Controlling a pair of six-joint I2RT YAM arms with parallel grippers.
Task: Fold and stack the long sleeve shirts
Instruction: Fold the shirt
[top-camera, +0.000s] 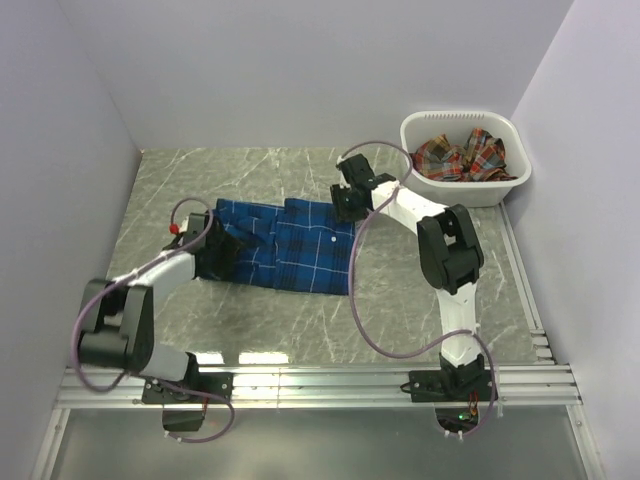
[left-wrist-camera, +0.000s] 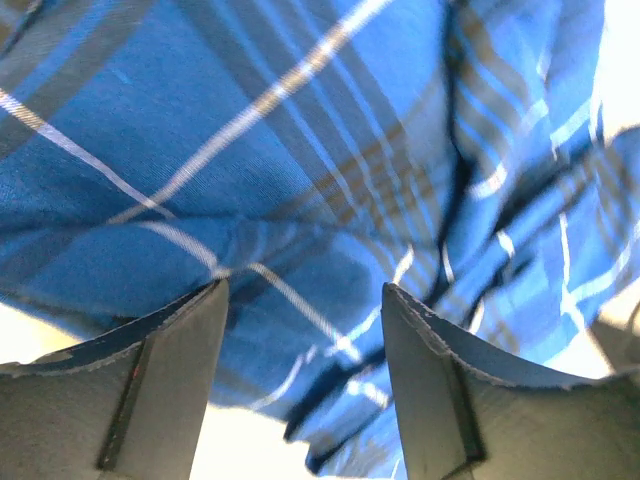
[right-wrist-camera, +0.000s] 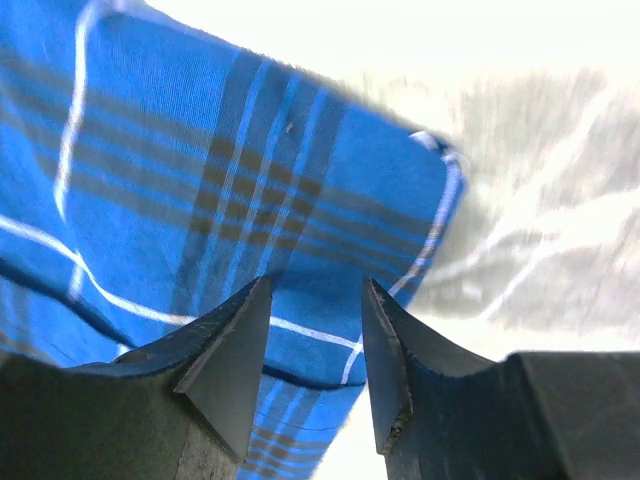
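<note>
At centre frame in the top view, the blue plaid shirt (top-camera: 285, 245) lies partly folded on the table (top-camera: 270, 320). The left gripper (top-camera: 215, 245) sits low at its left end, arm bent, jaws apart. The right gripper (top-camera: 347, 205) reaches over its upper right corner, jaws apart. At upper right, the red-orange shirt (top-camera: 460, 158) lies crumpled in the white basket (top-camera: 470, 190).

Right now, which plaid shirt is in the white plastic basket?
The red-orange plaid cloth shirt, crumpled inside the white plastic basket at far right. The royal blue plaid cloth shirt lies spread on the grey marbled table.
</note>
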